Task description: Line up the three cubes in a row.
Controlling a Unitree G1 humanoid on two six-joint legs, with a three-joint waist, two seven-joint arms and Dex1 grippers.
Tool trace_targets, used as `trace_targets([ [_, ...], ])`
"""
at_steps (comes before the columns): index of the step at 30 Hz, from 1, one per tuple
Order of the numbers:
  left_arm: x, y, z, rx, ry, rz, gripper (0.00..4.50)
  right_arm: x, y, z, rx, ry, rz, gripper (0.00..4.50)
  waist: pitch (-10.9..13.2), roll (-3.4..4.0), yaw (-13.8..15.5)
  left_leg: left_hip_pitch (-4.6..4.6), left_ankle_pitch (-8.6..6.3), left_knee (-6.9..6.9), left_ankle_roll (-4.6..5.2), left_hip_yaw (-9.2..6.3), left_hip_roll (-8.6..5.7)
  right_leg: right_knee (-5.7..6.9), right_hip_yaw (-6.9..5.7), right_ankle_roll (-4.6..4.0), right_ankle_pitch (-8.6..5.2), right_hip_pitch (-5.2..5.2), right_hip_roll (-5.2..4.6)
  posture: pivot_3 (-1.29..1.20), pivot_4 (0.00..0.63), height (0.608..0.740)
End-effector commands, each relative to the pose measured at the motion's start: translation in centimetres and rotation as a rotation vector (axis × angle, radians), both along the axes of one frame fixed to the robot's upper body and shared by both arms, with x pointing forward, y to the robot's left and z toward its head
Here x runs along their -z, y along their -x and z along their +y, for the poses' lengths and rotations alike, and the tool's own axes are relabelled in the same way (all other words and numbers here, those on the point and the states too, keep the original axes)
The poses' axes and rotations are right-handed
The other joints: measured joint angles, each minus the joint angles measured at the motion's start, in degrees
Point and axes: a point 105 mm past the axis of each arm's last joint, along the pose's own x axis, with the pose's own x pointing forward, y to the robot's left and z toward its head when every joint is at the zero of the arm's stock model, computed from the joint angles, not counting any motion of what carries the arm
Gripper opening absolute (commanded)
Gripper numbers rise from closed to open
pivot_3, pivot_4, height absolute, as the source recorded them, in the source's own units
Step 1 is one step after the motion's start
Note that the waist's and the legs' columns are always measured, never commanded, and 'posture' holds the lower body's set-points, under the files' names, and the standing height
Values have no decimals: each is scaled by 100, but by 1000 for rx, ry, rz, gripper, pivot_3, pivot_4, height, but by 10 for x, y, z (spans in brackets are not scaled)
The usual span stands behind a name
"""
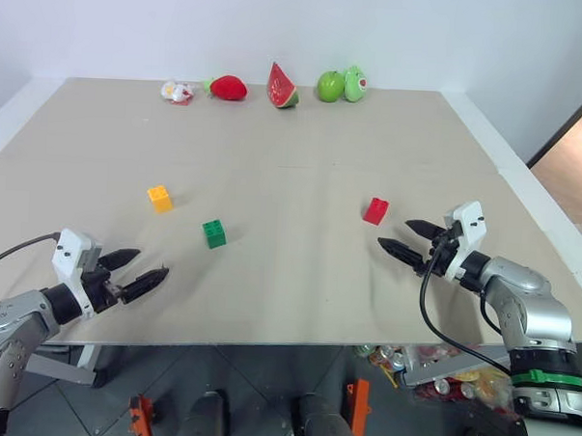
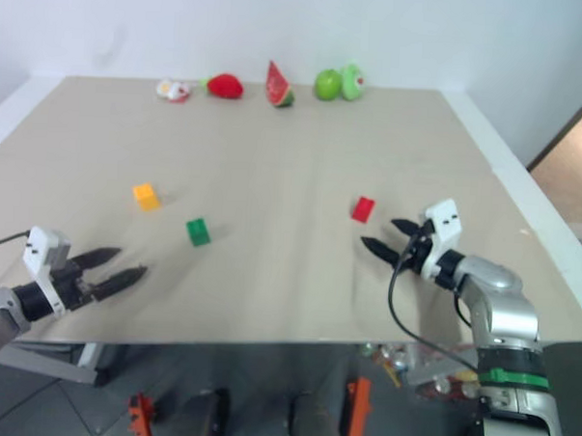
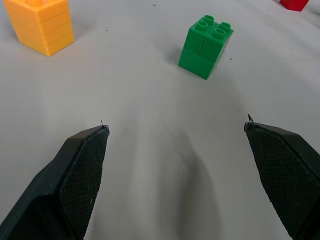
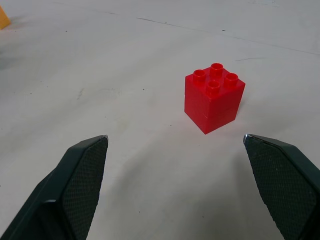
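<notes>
Light: bright, even, diffuse from overhead.
Shadows: soft and short beside the red cube (image 4: 214, 103) and green cube (image 3: 205, 46); faint smudges on the table (image 1: 302, 190).
Glare: none.
Blur: right eye view softer, smeared throughout; left eye view crisp.
Wrist views: sharp, slight softness at far edges.

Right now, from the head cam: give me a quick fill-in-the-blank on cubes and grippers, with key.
1. The cube nearest the right gripper is ____.
2. The green cube sits between the red cube and the ____ cube.
3. Both grippers, including the left gripper, have their fingers ____.
4. The toy fruits lie along the table's ____ edge.

Missing words: red; yellow-orange; open; far
</notes>
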Motion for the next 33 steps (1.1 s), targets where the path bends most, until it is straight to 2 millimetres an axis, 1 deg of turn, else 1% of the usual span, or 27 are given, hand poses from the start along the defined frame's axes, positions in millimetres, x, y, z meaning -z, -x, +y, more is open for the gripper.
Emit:
trace_targets([
  [1,-3,2,-2,28,-14,-3,4475,-15,-2,2,-18,5,-56,4500,0,0,0,0,0,0,0,0,0,0,0,0,0,0,0,0,150,740],
  [4,2,6,-6,74,-62,29,4475,-16,-2,1,-20,11,-58,4500,0,0,-1,0,0,0,0,0,0,1,0,0,0,0,0,0,150,740],
  [7,6,10,-10,123,-112,36,4475,-13,-1,0,-25,35,-50,4500,0,0,-1,0,0,0,0,1,0,2,0,0,0,0,0,0,150,740],
  [11,2,12,-26,236,-175,-3,4475,2,-4,-11,-38,158,-17,4500,0,0,-1,1,0,3,0,2,0,2,0,-1,0,1,-1,0,150,740],
  [15,-4,10,-43,335,-228,-37,4475,0,-16,-16,-58,233,-21,4500,0,0,-2,2,1,7,-1,15,1,2,3,-2,3,1,-4,0,150,740],
  [19,-9,11,-66,448,-266,-41,4475,-10,-37,-18,-58,271,-42,4500,1,1,-26,4,3,10,1,18,1,4,8,1,13,1,-1,0,150,740],
  [22,-15,10,-78,496,-274,-59,4475,-14,-49,-12,-68,280,-48,4500,0,1,-29,5,3,7,1,18,2,4,9,2,12,0,1,0,150,740],
  [24,-19,8,-83,511,-273,-71,4475,-15,-55,-4,-92,289,-51,4500,0,1,-30,4,3,4,1,17,3,4,9,5,9,0,4,0,150,740],
  [29,-24,6,-86,510,-257,-86,4475,-16,-64,11,-130,304,-51,4500,1,1,-30,3,3,0,1,16,2,9,12,17,5,1,4,0,150,740],
  [33,-27,6,-87,497,-244,-94,4475,-18,-70,18,-128,307,-52,4500,1,1,-29,2,3,1,1,17,-1,10,15,16,4,1,3,0,150,740],
])
